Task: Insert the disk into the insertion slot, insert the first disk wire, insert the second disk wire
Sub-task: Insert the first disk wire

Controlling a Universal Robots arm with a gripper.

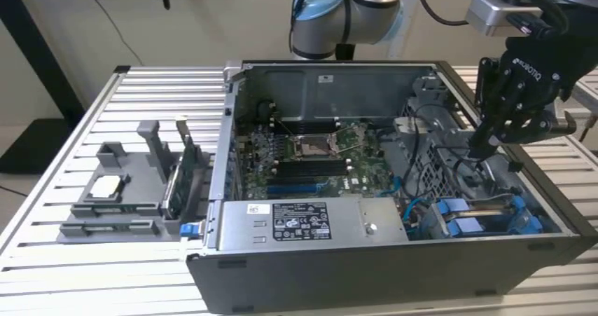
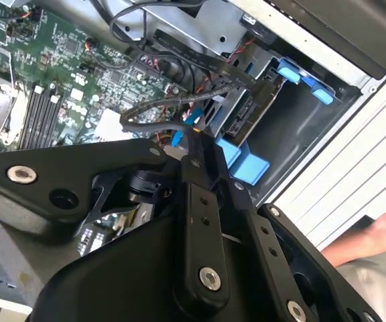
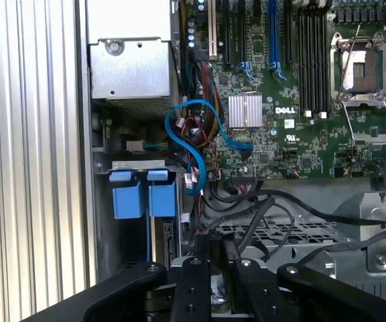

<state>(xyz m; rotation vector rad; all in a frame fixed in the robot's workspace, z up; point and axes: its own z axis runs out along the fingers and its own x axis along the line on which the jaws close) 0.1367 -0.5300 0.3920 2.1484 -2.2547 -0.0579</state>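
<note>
You had the gripper (image 1: 480, 146), fingers pinched together on what I could not tell, poised over the cables beside the blue-tabbed drive bay.

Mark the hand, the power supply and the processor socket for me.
hand (image 1: 480, 148): exterior view, its lower tip.
power supply (image 1: 309, 221): exterior view, labelled top face.
processor socket (image 3: 359, 67): first wrist view, centre of the metal frame.

Wall (image 1: 206, 22): we note plain beige, evenly lit.
Table (image 1: 66, 141): we see pale metal slats.
Pole (image 1: 38, 50): black, at the exterior view's left.
</note>
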